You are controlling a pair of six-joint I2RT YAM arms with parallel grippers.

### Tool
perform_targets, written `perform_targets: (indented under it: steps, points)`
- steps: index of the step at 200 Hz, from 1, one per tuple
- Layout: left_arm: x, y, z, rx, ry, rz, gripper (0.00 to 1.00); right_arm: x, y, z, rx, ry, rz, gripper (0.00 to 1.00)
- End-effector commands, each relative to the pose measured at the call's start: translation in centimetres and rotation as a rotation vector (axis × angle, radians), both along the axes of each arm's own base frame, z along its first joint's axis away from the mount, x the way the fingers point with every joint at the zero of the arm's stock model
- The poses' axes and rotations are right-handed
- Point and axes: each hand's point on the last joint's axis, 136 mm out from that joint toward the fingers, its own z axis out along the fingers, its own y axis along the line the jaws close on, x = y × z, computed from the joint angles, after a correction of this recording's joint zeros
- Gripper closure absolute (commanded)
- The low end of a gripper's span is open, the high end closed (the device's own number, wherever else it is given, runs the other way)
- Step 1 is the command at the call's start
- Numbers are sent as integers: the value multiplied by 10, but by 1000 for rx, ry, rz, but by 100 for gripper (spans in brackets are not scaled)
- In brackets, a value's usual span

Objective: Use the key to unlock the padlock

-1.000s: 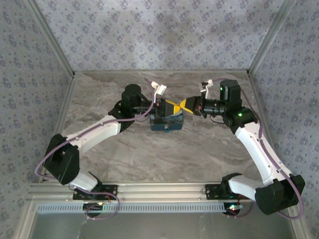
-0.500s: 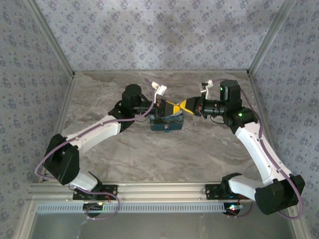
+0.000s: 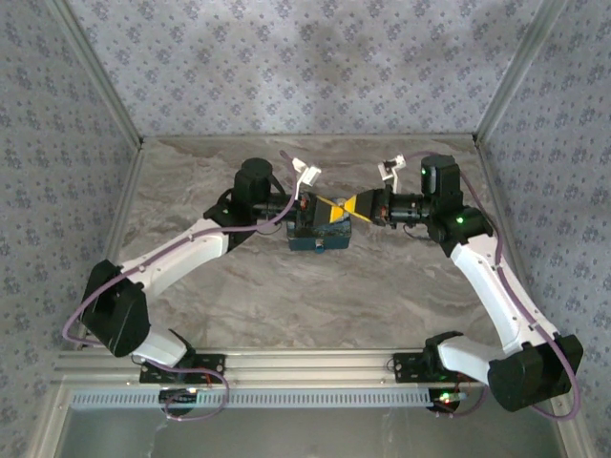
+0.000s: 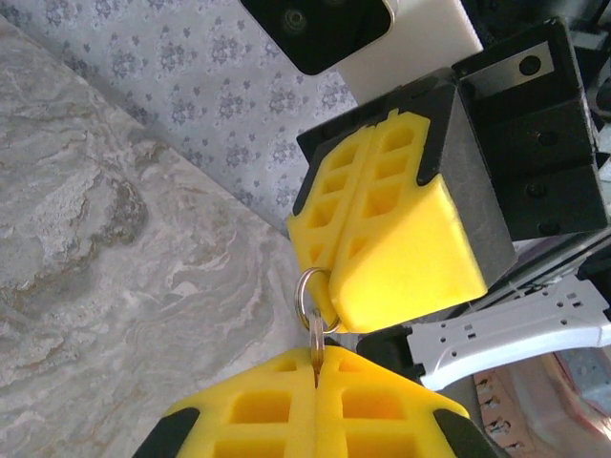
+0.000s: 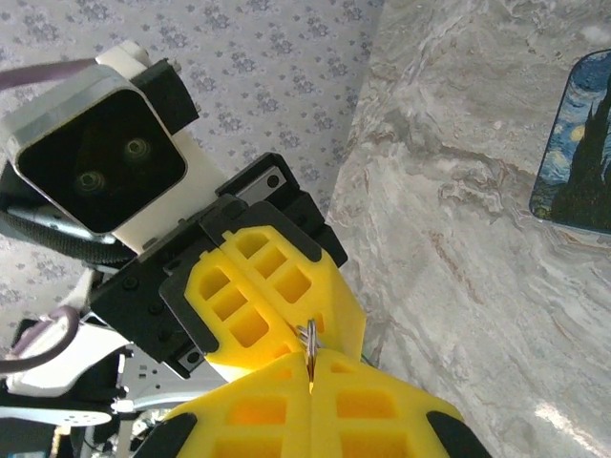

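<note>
My left gripper (image 4: 317, 370) has its yellow fingers shut on the key (image 4: 316, 345), whose thin metal edge shows in the seam between them. The key ring (image 4: 301, 294) hangs from the key's head and runs into the seam of my right gripper (image 5: 310, 367), which is shut on the ring (image 5: 308, 334). Both grippers meet tip to tip, left gripper (image 3: 333, 203) and right gripper (image 3: 352, 203), in the air above the blue painted tin (image 3: 320, 235). The padlock hangs on the front of the tin.
The tin (image 5: 578, 153) lies on the marbled table (image 3: 286, 286) in the middle, under the joined grippers. Patterned walls with metal corner posts (image 3: 506, 86) close in the left, back and right sides. The arm bases sit on the near rail (image 3: 305, 367).
The left arm's wrist and elbow have shifted slightly left and back. The two grippers stay tip to tip over the tin.
</note>
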Motion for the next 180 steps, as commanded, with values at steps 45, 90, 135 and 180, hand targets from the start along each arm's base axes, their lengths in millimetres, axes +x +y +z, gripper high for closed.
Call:
perform_targets:
  steps: [45, 90, 135, 180]
  points:
    - [-29, 7, 21, 59, -60, -139, 100, -9, -12, 0, -13, -100, 28, 65]
    - [-42, 4, 21, 89, -45, -214, 100, -23, -5, 20, 39, -179, 97, 60]
    - [-45, 1, 21, 86, -41, -232, 100, -33, 3, 27, 63, -209, 150, 59]
    - [-46, 1, 21, 87, -45, -237, 100, -42, 13, 25, 50, -213, 202, 60]
